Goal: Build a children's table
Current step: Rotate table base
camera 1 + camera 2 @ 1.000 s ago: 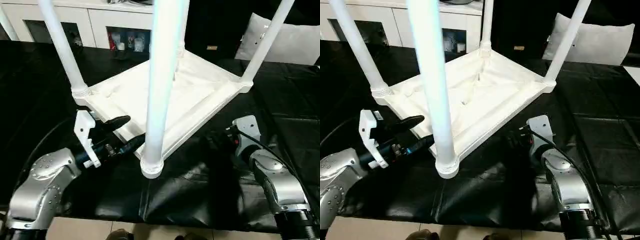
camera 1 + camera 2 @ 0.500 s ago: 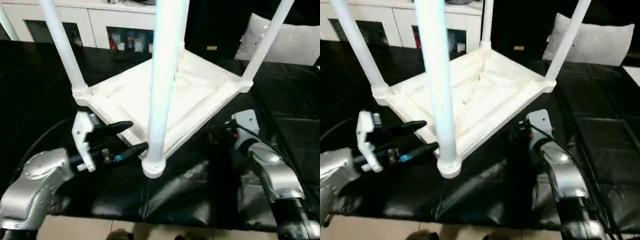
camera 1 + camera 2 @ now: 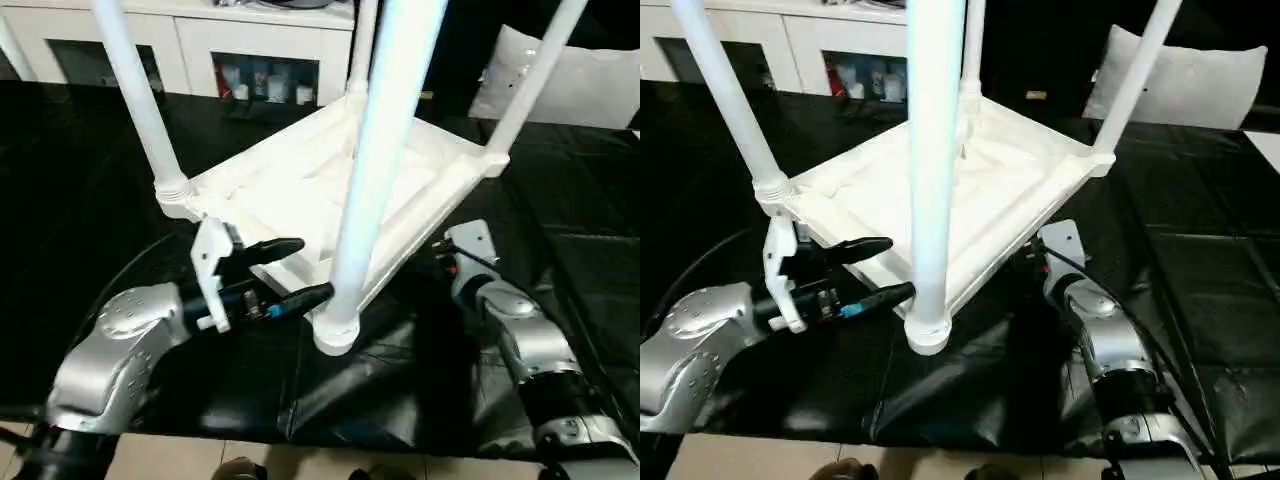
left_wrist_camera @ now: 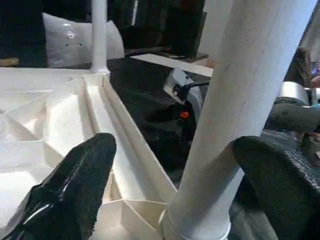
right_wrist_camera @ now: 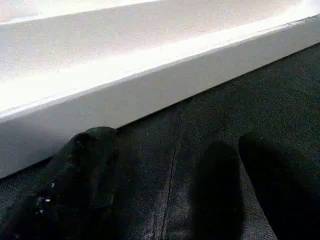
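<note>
Near edge: the left gripper (image 3: pixel 290 270) is standing wide open, its fingertips just short of the nearest leg (image 3: pixel 375 175). The right gripper (image 5: pixel 165 185) is gaping empty beside the upturned children's table (image 3: pixel 300 185) on the black worktop (image 3: pixel 90 190). A bump risks loosening that leg or tipping the table.

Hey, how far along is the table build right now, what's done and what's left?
All four legs stand in the corner sockets of the upside-down children's table. The left gripper is open at the nearest leg; the right gripper, open, sits low by the tabletop's edge. Likely left: flipping it upright.
</note>
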Tool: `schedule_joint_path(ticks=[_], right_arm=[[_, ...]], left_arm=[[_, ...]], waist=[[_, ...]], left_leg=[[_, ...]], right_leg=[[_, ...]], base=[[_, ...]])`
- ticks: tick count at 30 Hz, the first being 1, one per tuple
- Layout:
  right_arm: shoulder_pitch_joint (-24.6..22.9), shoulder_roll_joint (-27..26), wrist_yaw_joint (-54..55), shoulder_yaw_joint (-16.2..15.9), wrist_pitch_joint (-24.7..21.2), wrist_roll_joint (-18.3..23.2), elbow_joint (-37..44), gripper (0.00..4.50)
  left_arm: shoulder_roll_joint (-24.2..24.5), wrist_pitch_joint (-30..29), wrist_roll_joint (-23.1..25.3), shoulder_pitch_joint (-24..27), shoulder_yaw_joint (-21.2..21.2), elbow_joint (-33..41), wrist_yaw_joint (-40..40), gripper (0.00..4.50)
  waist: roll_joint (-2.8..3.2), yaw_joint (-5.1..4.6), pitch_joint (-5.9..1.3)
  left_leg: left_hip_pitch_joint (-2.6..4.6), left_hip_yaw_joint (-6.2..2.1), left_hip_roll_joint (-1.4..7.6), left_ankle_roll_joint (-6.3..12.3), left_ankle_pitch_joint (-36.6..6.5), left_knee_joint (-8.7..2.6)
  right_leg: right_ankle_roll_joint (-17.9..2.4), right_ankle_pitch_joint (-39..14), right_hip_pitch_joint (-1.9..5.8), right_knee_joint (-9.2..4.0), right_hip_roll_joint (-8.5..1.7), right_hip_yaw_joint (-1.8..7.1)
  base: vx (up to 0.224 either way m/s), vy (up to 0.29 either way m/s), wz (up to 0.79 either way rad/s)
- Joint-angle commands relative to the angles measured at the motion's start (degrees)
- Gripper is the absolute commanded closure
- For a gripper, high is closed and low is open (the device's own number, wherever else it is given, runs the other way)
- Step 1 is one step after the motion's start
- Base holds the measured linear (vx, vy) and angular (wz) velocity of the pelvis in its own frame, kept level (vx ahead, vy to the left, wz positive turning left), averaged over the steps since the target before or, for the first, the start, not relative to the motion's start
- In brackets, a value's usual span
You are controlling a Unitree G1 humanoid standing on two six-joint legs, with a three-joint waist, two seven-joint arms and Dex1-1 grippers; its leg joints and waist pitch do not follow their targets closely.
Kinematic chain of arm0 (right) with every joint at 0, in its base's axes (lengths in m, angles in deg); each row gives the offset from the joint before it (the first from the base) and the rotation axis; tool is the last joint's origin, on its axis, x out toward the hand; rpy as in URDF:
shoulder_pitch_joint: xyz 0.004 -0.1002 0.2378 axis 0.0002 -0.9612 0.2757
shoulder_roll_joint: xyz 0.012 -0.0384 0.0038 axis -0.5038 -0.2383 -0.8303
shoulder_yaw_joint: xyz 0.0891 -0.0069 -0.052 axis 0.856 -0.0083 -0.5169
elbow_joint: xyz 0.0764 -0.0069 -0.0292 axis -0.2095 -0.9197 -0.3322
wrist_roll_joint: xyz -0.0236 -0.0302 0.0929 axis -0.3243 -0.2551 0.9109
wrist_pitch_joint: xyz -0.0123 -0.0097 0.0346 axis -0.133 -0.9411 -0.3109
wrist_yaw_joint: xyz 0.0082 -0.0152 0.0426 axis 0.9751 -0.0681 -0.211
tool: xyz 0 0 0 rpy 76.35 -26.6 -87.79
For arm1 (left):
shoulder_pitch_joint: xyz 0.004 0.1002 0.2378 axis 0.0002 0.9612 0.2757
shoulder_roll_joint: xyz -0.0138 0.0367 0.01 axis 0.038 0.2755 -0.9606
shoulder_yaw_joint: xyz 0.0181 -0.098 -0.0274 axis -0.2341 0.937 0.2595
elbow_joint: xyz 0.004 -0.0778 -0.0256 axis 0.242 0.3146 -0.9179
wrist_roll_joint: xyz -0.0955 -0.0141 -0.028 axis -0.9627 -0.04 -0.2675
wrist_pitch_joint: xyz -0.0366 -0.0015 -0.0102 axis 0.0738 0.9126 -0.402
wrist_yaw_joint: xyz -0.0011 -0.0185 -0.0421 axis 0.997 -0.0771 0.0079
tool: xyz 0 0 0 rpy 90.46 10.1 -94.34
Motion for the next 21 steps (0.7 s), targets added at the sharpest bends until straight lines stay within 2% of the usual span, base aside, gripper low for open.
schedule_joint_path(ticks=[1,7,14,21], right_arm=[[0.3,-0.5,-1.4,-1.0,1.4,0.2,0.2,0.00],[-3.0,0.6,-4.8,-2.0,2.3,0.4,3.8,0.00],[-7.4,2.8,-6.4,-1.3,1.2,0.6,9.3,0.00],[-10.6,4.6,-5.8,0.4,-0.1,0.6,12.6,0.00]], left_arm=[[-0.1,-1.4,-1.8,-1.1,-1.3,2.6,1.5,0.04],[0.5,-3.7,-4.1,-0.2,-2.1,4.5,3.8,0.04],[1.5,-6.0,-6.2,0.8,-1.6,7.1,4.4,0.04],[3.0,-8.9,-9.6,2.3,0.0,9.7,5.6,0.04]], waist=[[0.21,0.20,-3.20],[0.21,0.06,-3.23],[0.12,0.26,-2.98],[0.05,0.43,-2.99]], left_leg=[[0.78,-1.34,3.77,0.34,-6.5,-4.18],[0.65,-1.22,3.78,1.81,-5.0,-4.01],[0.88,-1.22,3.92,0.95,-7.9,-4.29],[0.77,-1.24,3.79,0.87,-7.7,-4.33]], right_leg=[[-13.5,-3.3,2.70,-3.81,-5.26,2.70],[-13.9,-0.6,2.75,-3.73,-5.08,2.73],[-13.1,-6.1,2.49,-4.27,-5.00,2.78],[-12.3,-6.6,2.45,-4.31,-4.92,2.78]], base=[[0.000,0.000,0.00],[0.000,0.000,0.00],[0.000,0.000,0.00],[0.000,0.000,0.00]])
